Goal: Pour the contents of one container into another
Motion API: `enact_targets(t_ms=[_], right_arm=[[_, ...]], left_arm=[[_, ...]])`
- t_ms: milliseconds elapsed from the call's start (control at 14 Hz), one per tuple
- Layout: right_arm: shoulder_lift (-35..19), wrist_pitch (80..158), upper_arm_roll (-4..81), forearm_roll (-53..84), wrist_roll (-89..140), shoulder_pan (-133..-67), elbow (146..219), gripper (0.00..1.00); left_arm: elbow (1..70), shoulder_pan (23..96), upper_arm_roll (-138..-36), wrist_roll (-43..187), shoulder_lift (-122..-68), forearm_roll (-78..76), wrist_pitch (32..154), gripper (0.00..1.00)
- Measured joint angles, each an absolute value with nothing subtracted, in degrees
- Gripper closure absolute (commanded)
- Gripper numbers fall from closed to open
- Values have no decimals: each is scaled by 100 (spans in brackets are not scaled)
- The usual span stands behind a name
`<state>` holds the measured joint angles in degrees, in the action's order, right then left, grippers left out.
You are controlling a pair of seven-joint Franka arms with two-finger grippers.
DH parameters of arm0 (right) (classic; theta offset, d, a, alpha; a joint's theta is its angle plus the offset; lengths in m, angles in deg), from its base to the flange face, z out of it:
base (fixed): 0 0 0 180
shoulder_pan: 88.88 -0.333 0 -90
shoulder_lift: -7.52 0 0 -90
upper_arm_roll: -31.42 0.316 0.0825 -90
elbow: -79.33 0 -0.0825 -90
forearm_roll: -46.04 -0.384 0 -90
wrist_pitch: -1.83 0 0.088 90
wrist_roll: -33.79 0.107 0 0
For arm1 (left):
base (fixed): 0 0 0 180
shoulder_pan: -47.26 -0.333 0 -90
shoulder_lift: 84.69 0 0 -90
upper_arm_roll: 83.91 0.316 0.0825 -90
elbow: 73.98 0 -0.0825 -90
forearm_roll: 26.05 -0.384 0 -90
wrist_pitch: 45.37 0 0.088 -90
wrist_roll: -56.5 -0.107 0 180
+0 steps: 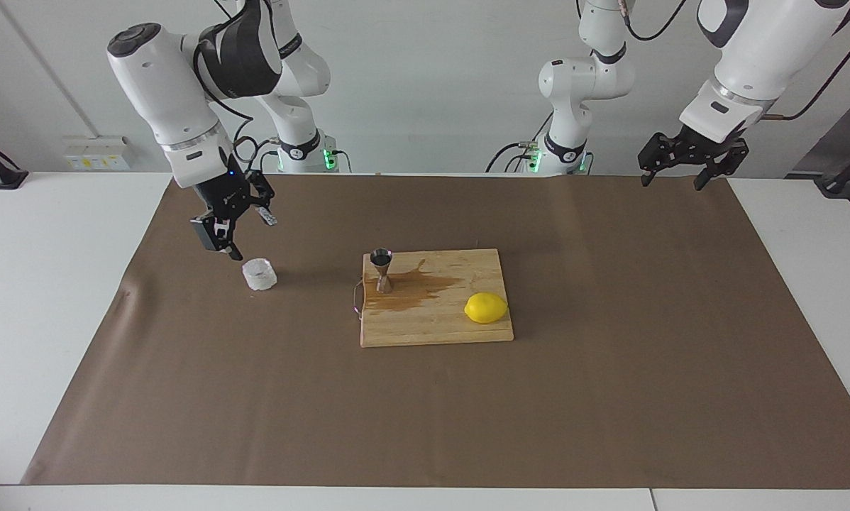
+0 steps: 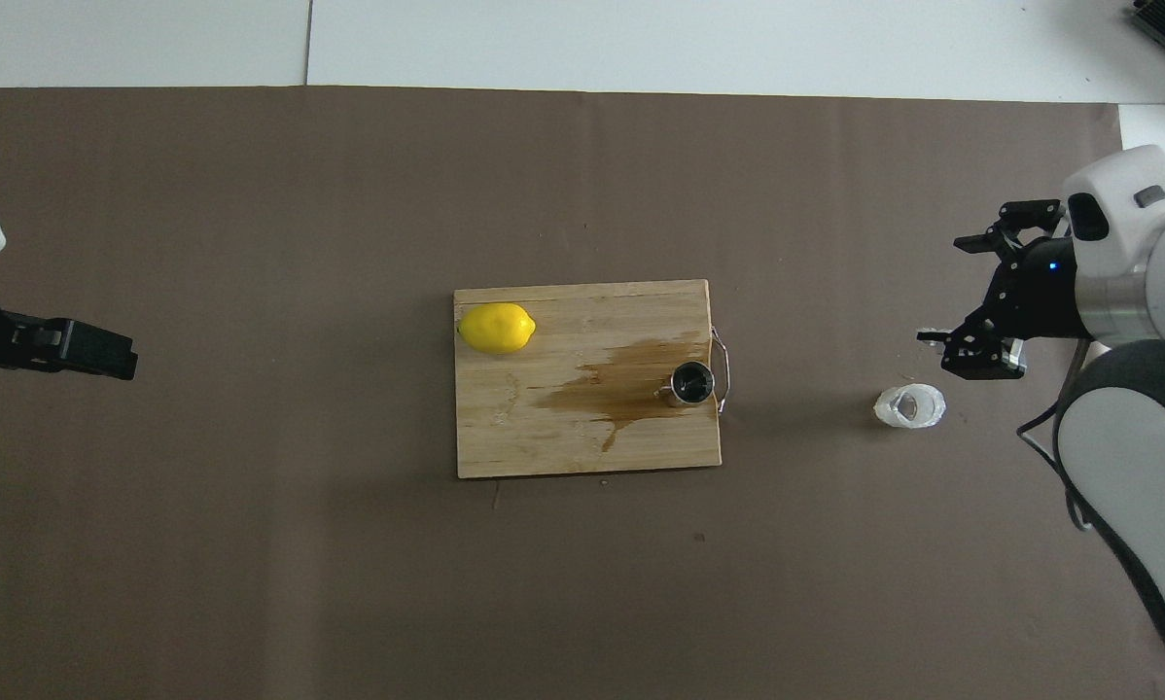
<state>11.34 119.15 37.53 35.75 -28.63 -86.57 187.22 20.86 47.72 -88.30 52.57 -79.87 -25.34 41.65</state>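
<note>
The clear faceted glass tumbler stands upright on the brown mat, toward the right arm's end; it also shows in the overhead view. My right gripper is open and empty, raised over the mat beside the tumbler and apart from it; it also shows in the overhead view. The steel jigger stands upright on the wooden cutting board, at the end by the board's handle, and also shows in the overhead view. My left gripper waits open, high over the mat's corner.
A brown spill spreads over the board beside the jigger. A yellow lemon lies on the board's other end. A brown mat covers most of the white table.
</note>
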Motion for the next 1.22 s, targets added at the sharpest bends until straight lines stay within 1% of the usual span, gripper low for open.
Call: enact_targets(t_ms=[215,501,644,931,1217], right_arm=[[1085,11721,3759,3745,-1231,-8800,18349,0],[1081,11453,3760,4031,820,-8880,18083,0],[1075,11107,3758,4103,1731,-8878,17863,0],[981,10178,3751,4387,3225,-8875,17239,0],[884,9800,3727,4539,3890,-8839,17075,0]], left_arm=[[2086,4772,-8830,5257,-7987,-2534,4165,0],[2086,4772,-8830,5257,-7987,-2534,4165,0],[2086,4772,-8831,5257,-7987,-2534,4165,0],[2086,4772,-8830,5257,-7987,-2534,4165,0],[2086,4772,-8830,5257,-7987,-2534,4165,0]])
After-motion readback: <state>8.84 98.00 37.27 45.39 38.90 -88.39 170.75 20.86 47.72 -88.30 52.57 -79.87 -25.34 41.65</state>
